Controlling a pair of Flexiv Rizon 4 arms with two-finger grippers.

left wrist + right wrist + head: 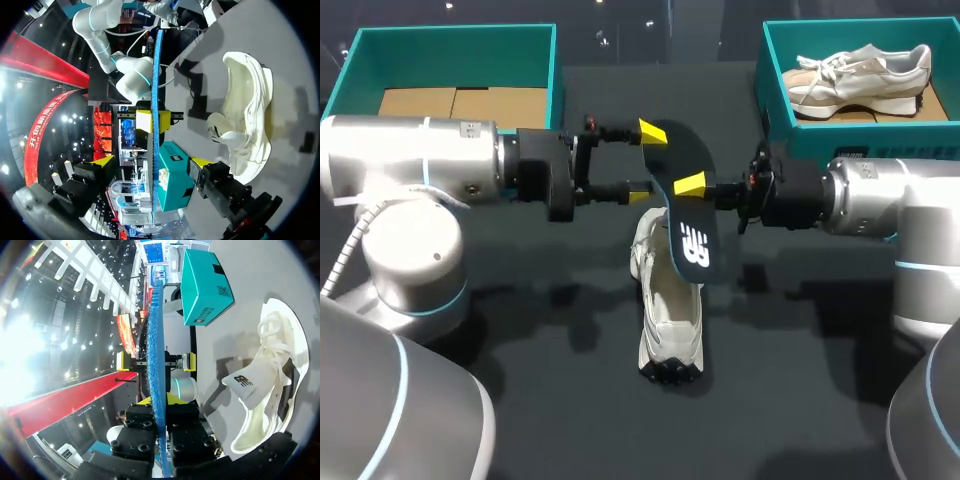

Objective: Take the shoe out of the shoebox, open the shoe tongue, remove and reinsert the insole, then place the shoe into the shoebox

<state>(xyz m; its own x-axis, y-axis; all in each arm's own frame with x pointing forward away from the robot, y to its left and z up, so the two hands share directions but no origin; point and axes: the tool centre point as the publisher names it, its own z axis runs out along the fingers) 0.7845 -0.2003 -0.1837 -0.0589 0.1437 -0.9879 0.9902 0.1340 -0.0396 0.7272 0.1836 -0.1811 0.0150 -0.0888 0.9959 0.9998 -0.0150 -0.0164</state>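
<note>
Inventory of the table, middle of the insole step:

- Insole (692,235): dark, logo face showing in the head view, blue underside edge-on in both wrist views. It is hanging tilted in the air above the shoe, its lower end over the shoe's opening.
- Right gripper (692,185): you are pinching the insole near its middle, both yellow tips pressing on it from two sides, jaws narrow.
- Left gripper (647,160): jaws are standing wide, one tip to either side of the insole's upper end, and neither is touching it in the left wrist view.
- Shoe (668,310): pale, lying on the dark table (550,400) under the insole, tongue folded out of the opening.
- Empty shoebox (450,35): teal, at the rear on your left, showing only its cardboard floor.
- Second shoebox (763,80): at the rear on your right, holding another shoe (860,75).

Step in hand, as judged: removal is looking done and reinsertion is coming up. The next move is calling for lining the insole's lower end up with the opening, keeping the tongue clear, and closing your free left gripper on the insole's upper part so that both grippers are holding it
</note>
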